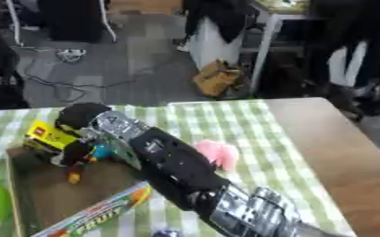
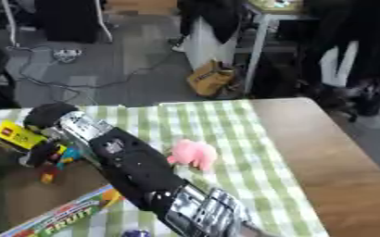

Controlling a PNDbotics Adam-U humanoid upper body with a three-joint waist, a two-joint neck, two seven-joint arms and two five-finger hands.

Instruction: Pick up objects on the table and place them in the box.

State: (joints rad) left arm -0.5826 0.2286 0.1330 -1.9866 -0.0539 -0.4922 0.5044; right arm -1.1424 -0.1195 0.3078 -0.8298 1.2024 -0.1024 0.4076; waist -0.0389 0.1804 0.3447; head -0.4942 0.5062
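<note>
A black and silver robot arm reaches from the lower right across a desk (image 1: pixel 339 152) covered in a green-and-white checked cloth (image 1: pixel 218 120). Near the bottom edge lies a flat colourful packet with fruit lettering (image 1: pixel 96 214). Behind it sits a shallow brown cardboard box (image 1: pixel 39 185). Over the box, the right hand (image 1: pixel 84 150) has its fingers curled around a yellow box. A pink soft toy (image 2: pixel 192 153) rests on the cloth just beside the arm.

Both head eyes look down, sharing the table (image 1: pixel 323 152).
</note>
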